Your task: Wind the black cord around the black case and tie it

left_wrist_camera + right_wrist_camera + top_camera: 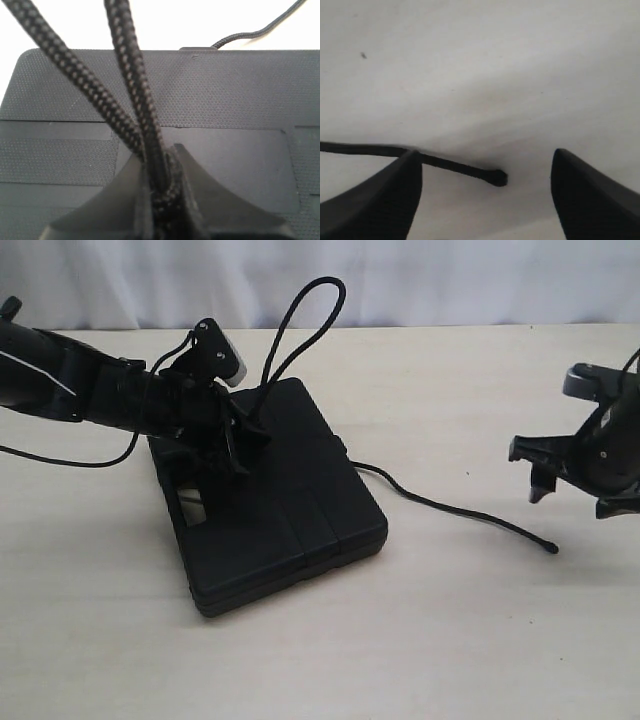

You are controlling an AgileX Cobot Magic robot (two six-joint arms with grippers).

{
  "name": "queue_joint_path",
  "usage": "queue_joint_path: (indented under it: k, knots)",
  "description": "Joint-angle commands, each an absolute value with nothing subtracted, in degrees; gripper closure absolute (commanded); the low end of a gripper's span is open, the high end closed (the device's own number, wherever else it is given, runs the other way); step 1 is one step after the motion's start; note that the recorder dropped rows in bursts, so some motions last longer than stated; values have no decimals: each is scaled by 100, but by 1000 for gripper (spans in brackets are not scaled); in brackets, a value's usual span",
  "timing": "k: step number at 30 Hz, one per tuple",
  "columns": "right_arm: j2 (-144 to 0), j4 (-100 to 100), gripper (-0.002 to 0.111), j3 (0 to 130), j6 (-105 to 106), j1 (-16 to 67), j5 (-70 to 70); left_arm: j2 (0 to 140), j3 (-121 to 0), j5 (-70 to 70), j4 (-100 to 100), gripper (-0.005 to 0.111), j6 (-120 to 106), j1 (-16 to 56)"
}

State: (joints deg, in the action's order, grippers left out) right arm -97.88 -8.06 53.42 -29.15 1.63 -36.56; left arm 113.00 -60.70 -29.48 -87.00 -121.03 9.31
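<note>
The black case [280, 505] lies flat on the table left of centre, its textured lid filling the left wrist view [225, 100]. My left gripper [245, 435] sits over the case's far left part, shut on the black cord [150, 135], which rises from the jaws as a tall loop [305, 315]. The cord's other length runs out from under the case's right side [440, 505] to its sealed tip [551, 548]. My right gripper [570, 490] hovers open just right of that tip, which lies on the table between its fingers [496, 177].
A thin black robot cable [60, 460] trails on the table under the left arm. A pale cloth backdrop [420, 280] closes the far side. Light tabletop [450, 640] surrounds the case.
</note>
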Motion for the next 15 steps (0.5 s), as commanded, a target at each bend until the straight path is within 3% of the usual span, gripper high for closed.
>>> queue_joint_path:
  k: [1,15]
  knots:
    - [-10115,-1592,50,5546,-3605,146,-4432,11287,-6078,-3024,-8763,107,-12279,942]
    - [-10717,-341,50,5756,-3819,532,-2736,11287,-6078,-3143,-8763,107,-12279,942]
